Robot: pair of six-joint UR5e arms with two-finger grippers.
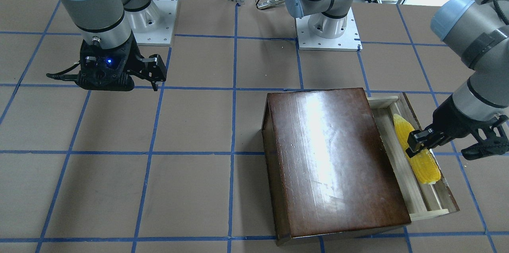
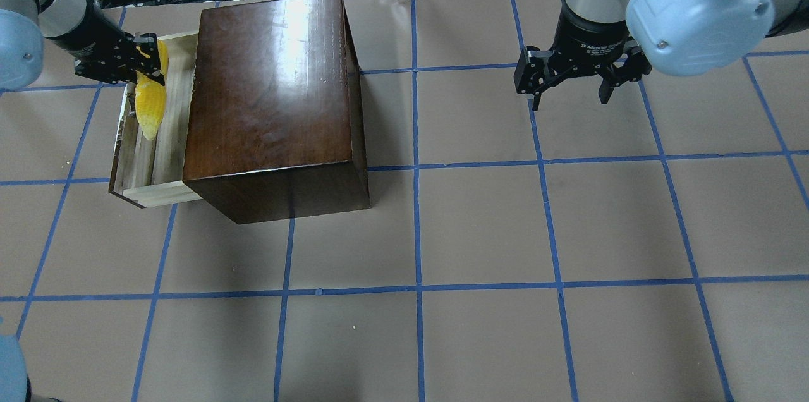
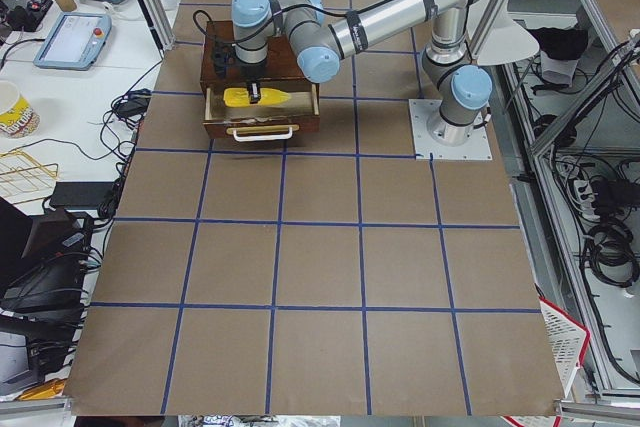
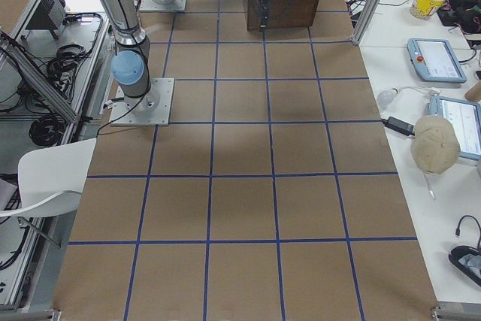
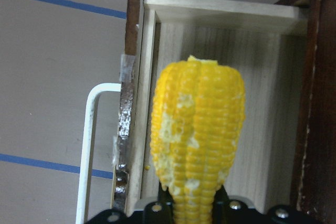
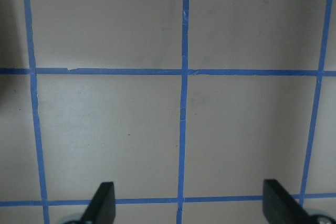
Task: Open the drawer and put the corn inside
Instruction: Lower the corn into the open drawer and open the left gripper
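The dark-brown box stands with its drawer pulled out, pale wood tray showing. My left gripper is shut on the yellow corn and holds it lengthwise within the open tray. I cannot tell whether the corn touches the tray's bottom. In the left wrist view the corn fills the middle, over the tray floor. From the front, the corn lies along the drawer beside the box. My right gripper is open and empty above the table, far from the box.
A white wire handle sticks out from the drawer's dark front panel. The table is brown with blue tape lines. The two arm bases stand at the table's robot side.
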